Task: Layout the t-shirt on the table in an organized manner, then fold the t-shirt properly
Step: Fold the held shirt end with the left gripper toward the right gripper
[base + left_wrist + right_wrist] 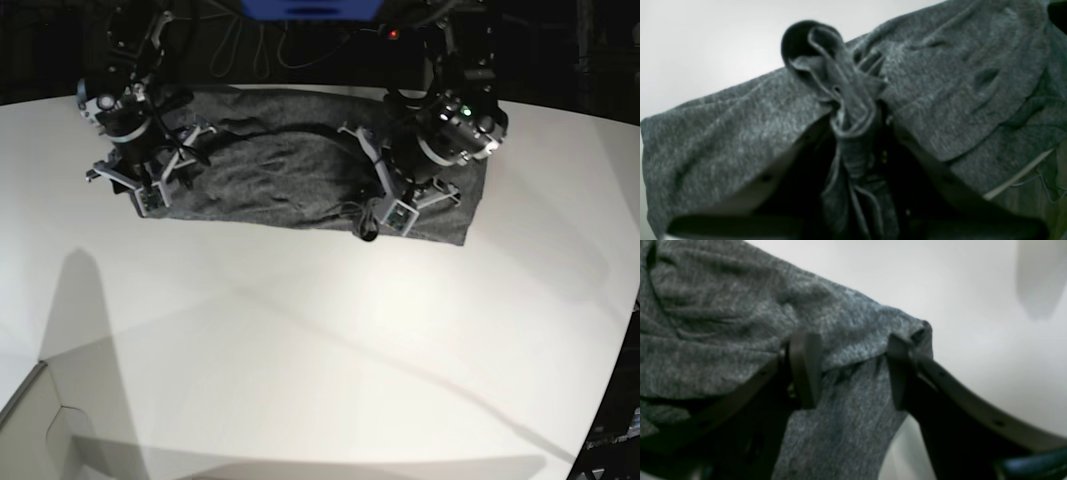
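Note:
The dark heather-grey t-shirt (280, 170) lies spread along the far side of the white table (300, 340). In the base view my left gripper (368, 222) sits at the shirt's near edge, right of centre. The left wrist view shows my left gripper (857, 113) shut on a bunched, rolled fold of the t-shirt (940, 83), with cloth pinched between both fingers. My right gripper (150, 195) is at the shirt's left end. In the right wrist view my right gripper (851, 373) is open, its fingers (805, 370) wide apart astride a corner of the t-shirt (723, 323), above the table (973, 323).
Both arms reach in from the far edge, where a blue block (310, 8) and cables sit in the dark. The table's curved edge (625, 330) runs down the right. A pale box-like corner (40, 430) shows at the near left.

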You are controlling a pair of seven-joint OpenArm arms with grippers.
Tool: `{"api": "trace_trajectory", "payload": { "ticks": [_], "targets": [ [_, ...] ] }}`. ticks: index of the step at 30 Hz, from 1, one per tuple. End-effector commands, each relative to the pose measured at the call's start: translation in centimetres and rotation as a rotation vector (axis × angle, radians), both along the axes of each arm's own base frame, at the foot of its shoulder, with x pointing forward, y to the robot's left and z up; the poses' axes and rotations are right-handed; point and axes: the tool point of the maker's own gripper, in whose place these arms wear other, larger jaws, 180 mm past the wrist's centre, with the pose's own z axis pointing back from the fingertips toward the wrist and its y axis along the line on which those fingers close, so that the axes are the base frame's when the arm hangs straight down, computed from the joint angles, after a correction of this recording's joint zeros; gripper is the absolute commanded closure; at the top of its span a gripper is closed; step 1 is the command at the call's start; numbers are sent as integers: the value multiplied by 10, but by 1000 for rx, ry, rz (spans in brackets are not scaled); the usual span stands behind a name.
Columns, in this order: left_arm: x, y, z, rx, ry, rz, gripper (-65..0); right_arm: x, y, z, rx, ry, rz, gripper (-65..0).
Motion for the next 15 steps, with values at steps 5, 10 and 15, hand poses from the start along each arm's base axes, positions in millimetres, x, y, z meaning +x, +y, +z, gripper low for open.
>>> {"api": "trace_trajectory", "payload": {
  "ticks": [5, 10, 15],
  "targets": [
    [7, -5, 10, -36, -37, 4, -5, 7, 2, 10, 10, -46, 4, -320],
    [1, -8, -4, -47, 10, 0, -6, 7, 2, 12, 8, -50, 4, -320],
    [0, -9, -7, -53, 20, 0, -143, 1, 1, 8, 7, -36, 3, -320]
  ]
}}
